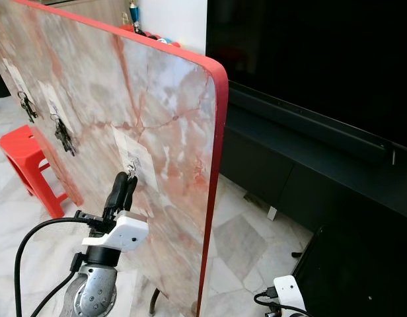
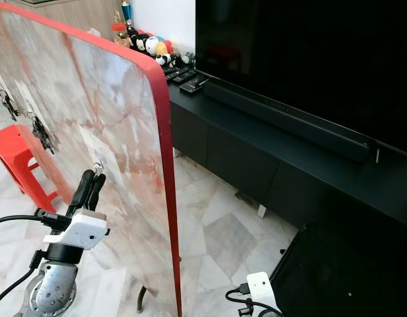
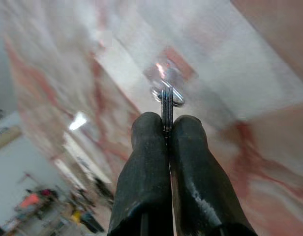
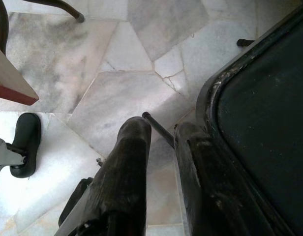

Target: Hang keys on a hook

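Note:
A marble-patterned board (image 1: 164, 99) with a red rim stands upright, carrying several small hooks on white pads. My left gripper (image 1: 129, 179) is raised against the nearest hook (image 1: 132, 166), shut on a key. In the left wrist view the key ring (image 3: 167, 96) juts from between the fingertips (image 3: 146, 132) and sits right at the blurred metal hook (image 3: 164, 73). I cannot tell whether the ring is over the hook. Two other key bunches (image 1: 26, 105) (image 1: 63, 135) hang on hooks further left. My right gripper (image 4: 161, 130) hangs idle over the floor, open and holding nothing.
A red plastic stool (image 1: 25, 148) stands at the left behind the board. A large dark TV (image 1: 322, 53) on a low black console (image 1: 309, 165) fills the right. A black case (image 1: 362, 271) lies on the marble floor.

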{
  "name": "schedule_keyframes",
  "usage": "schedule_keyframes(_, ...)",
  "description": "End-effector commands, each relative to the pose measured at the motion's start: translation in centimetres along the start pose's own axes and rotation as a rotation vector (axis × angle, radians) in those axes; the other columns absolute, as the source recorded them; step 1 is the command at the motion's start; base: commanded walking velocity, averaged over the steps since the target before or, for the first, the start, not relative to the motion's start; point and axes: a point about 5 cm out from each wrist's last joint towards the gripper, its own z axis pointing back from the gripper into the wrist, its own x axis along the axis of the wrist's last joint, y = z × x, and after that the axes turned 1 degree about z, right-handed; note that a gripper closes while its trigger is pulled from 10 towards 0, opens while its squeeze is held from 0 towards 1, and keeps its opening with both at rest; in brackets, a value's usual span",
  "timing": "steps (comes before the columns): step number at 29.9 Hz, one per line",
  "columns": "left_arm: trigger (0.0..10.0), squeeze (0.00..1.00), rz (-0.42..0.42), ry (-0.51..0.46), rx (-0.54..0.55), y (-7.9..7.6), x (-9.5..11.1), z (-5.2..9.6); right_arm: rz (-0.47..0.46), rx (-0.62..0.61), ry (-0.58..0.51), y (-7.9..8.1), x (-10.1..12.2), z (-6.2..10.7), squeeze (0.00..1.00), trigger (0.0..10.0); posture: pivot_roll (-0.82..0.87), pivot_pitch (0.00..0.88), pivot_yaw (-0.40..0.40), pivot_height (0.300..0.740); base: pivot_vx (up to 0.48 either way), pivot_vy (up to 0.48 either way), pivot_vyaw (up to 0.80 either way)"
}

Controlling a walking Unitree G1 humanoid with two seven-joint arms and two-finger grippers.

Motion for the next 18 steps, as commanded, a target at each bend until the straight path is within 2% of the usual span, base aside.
schedule_keyframes(1,10.0,0.0,-0.025,-0.038,0.045,0.7,0.8,-0.5,-0.005,-0.003,-0.018,-0.2,0.5,0.0,0.0,10.0,0.05,0.028,-0.039,0.74,0.0,0.0,0.0)
schedule_keyframes(10,10.0,0.0,-0.053,-0.049,0.052,0.7,1.1,-0.7,-0.005,0.004,-0.02,-0.1,0.5,0.0,0.0,10.0,0.05,0.028,-0.04,0.74,0.0,0.0,0.0)
schedule_keyframes(18,10.0,0.0,-0.021,-0.003,-0.022,-0.3,0.5,-0.2,-0.004,0.008,-0.018,-0.1,0.5,0.0,0.0,10.0,0.05,0.029,-0.039,0.74,0.0,0.0,0.0)
